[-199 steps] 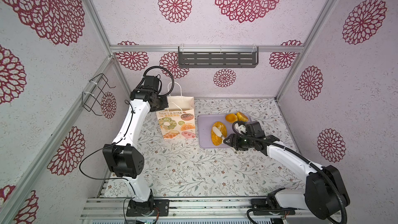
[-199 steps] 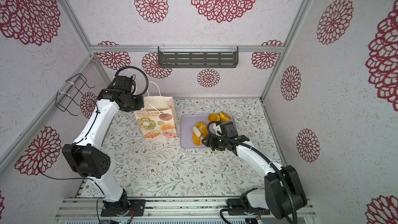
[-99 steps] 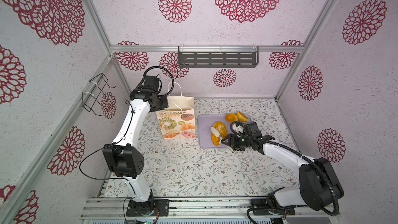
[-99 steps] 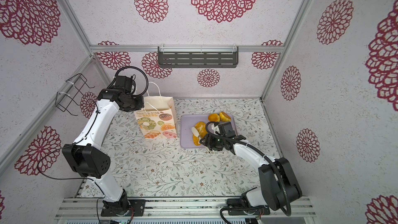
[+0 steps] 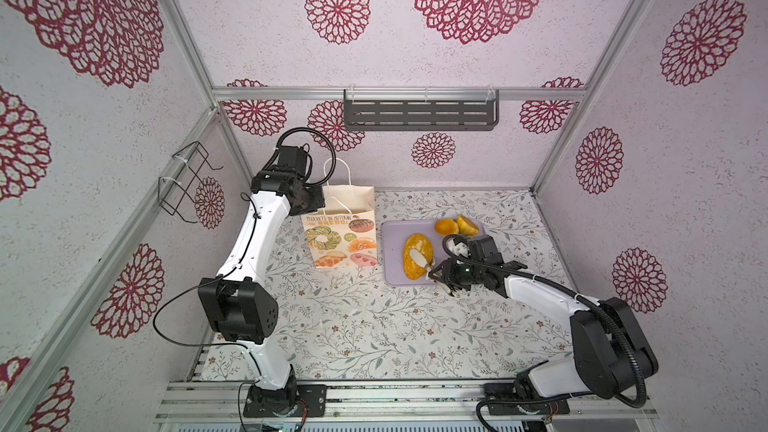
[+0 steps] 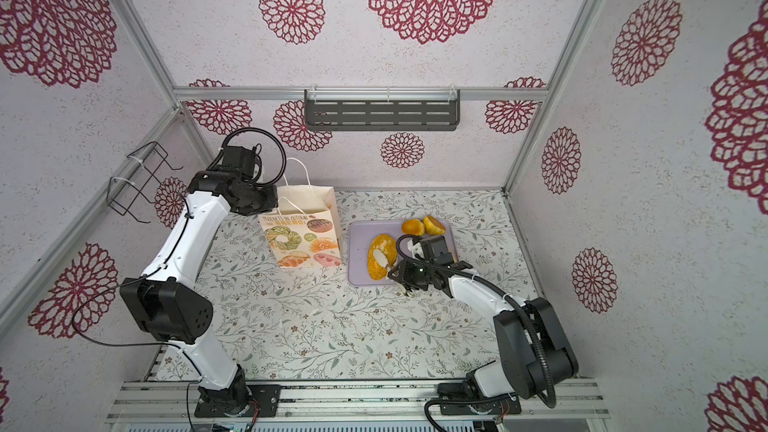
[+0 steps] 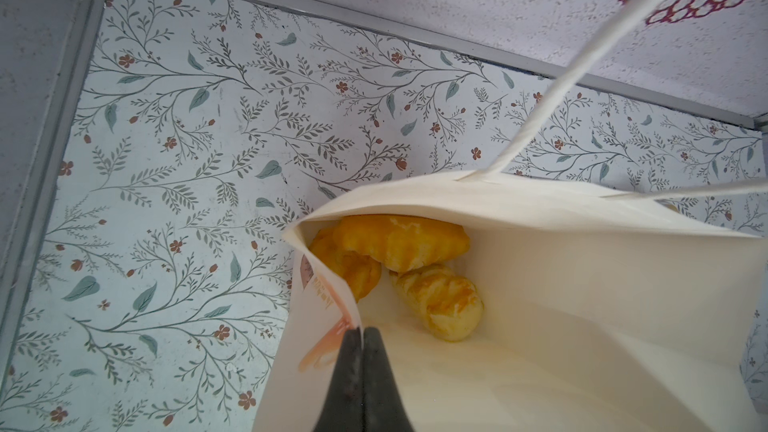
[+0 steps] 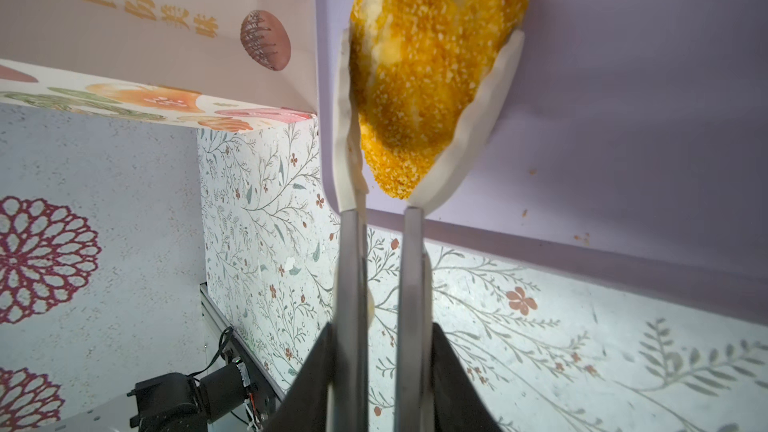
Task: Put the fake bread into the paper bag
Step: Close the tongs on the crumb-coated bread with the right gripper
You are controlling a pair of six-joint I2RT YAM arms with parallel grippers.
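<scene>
L gripper (image 7: 360,332) jaws were pinched together on paper bag (image 5: 340,238) rim, to hold mouth open for loading. R gripper (image 8: 428,118) jaws were closing tongs on crumbed loaf (image 5: 409,274) over lilac tray (image 5: 390,234). Bread pcs (image 7: 399,243) lay inside bag; two buns (image 5: 444,226) sat on tray.

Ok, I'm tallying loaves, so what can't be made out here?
Both top views show the paper bag only from outside; the left wrist view shows three bread pieces inside, its folded wall may hide more.
Both top views: the right gripper covers part of the lilac tray.
Right wrist view: the picture's edge cuts off the oval loaf.
Both top views: the left gripper covers part of the bag's rim.
</scene>
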